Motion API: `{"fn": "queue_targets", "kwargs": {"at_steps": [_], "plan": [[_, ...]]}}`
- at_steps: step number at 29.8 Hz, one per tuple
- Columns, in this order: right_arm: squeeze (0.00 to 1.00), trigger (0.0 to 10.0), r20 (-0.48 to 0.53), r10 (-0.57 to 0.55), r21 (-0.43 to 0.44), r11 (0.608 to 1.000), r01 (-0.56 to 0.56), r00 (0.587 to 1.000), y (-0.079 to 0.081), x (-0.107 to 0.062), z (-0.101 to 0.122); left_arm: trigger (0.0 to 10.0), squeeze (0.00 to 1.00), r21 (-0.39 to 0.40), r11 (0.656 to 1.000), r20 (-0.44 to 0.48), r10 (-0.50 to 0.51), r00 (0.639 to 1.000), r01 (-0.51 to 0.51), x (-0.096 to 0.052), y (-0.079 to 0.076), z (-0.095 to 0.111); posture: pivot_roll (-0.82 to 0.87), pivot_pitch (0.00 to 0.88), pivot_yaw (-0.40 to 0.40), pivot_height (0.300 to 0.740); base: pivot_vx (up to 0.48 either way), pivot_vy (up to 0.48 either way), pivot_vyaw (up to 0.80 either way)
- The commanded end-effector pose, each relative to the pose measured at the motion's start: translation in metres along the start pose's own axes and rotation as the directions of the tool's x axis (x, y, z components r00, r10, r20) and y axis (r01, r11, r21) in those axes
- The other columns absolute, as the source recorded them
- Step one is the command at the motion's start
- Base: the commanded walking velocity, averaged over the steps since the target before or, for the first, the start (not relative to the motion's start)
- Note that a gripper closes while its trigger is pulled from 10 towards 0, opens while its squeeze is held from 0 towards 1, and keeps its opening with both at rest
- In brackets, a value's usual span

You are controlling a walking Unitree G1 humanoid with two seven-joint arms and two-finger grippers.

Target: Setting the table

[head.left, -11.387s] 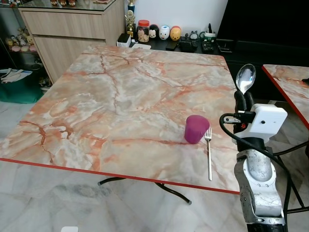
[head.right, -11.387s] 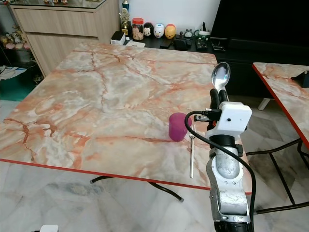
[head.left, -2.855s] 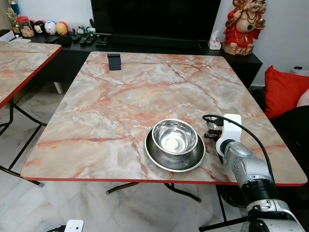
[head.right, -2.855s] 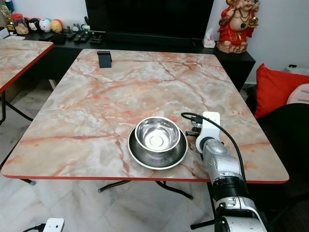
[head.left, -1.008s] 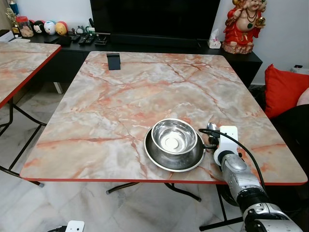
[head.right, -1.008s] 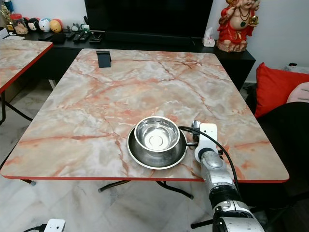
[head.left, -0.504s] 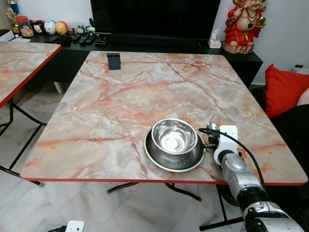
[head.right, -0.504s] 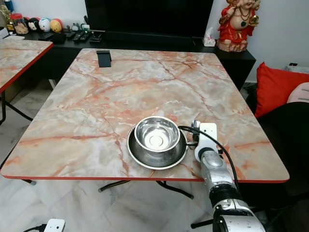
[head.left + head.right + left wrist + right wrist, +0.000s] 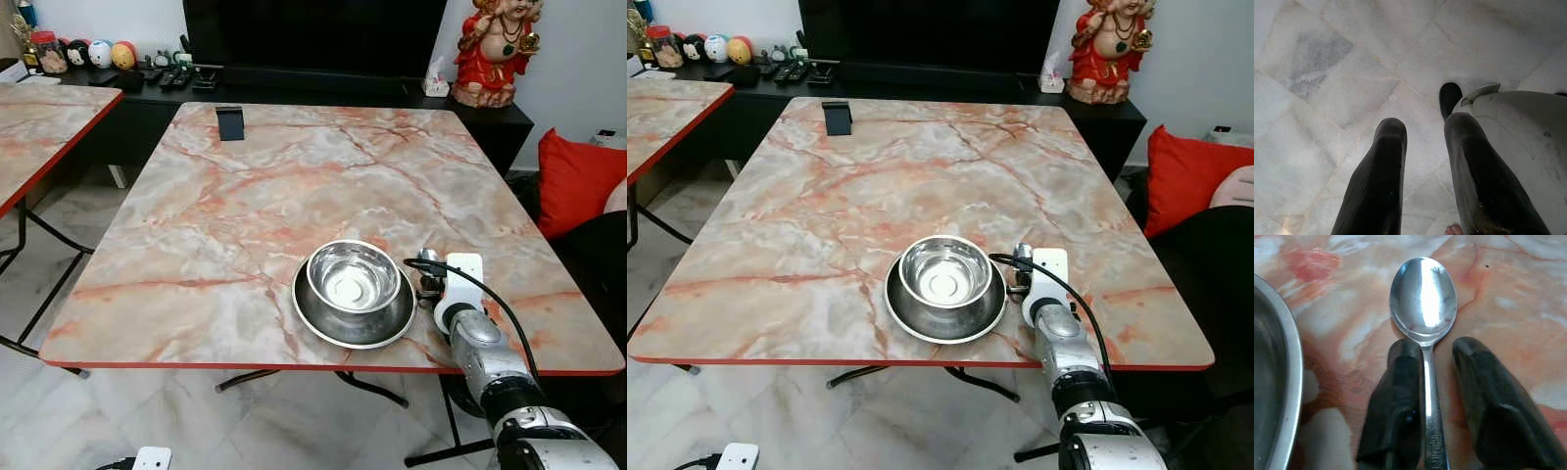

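Spoon (image 9: 1422, 298) lies on desk (image 9: 245, 196) just right of plate (image 9: 355, 311); we note right gripper (image 9: 1437, 364) fingers apart, straddling its handle.

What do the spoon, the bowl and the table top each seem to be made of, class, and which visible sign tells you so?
Spoon: polished metal, probably stainless steel; its bowl mirrors the light.
Bowl: also shiny metal, likely steel, with bright reflections inside; it sits in a duller metal plate.
Table top: marble-patterned, glossy, pink and orange veins; the thin red edge suggests a printed laminate, not real stone.
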State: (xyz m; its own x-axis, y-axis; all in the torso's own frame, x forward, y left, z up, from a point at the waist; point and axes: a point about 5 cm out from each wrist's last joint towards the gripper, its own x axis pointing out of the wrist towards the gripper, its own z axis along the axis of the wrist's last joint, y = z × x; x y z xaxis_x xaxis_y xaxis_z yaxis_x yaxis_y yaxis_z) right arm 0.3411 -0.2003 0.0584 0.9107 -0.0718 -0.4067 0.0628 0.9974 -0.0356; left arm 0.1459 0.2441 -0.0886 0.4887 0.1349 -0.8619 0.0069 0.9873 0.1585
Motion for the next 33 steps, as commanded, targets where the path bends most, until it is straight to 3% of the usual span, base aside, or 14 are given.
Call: {"fn": "queue_targets", "kwargs": {"at_steps": [1,2,3,9,33], "plan": [[0.72,10.0,0.004,-0.013,0.004,1.000,0.013,1.000,-0.003,0.001,0.003,10.0,0.00,-0.003,1.000,-0.007,-0.003,1.000,0.003,0.000,-0.001,0.000,0.08,0.000,-0.053,0.715,0.000,0.000,0.00],[0.15,10.0,0.005,-0.014,0.004,1.000,0.014,1.000,-0.003,0.001,0.004,10.0,0.00,-0.002,1.000,-0.007,-0.003,1.000,0.003,0.000,-0.001,0.000,0.08,0.000,-0.053,0.715,0.000,0.000,0.00],[0.00,10.0,0.010,-0.016,0.005,1.000,0.016,1.000,-0.003,0.001,0.005,10.0,0.00,-0.001,1.000,-0.007,-0.003,1.000,0.003,0.000,-0.001,0.000,0.08,0.000,-0.052,0.715,0.000,0.000,0.00],[0.00,10.0,0.036,-0.013,0.057,0.998,0.011,0.999,-0.002,0.001,0.010,10.0,0.00,0.001,1.000,-0.006,-0.006,1.000,0.006,0.000,-0.001,0.000,0.08,0.000,-0.049,0.715,0.000,0.000,0.00],[0.00,10.0,0.063,-0.009,0.048,0.999,0.006,0.998,-0.006,0.001,0.020,10.0,0.00,0.007,1.000,-0.005,-0.016,1.000,0.016,0.000,-0.001,-0.001,0.07,0.000,-0.047,0.715,0.000,0.000,0.00]]}}
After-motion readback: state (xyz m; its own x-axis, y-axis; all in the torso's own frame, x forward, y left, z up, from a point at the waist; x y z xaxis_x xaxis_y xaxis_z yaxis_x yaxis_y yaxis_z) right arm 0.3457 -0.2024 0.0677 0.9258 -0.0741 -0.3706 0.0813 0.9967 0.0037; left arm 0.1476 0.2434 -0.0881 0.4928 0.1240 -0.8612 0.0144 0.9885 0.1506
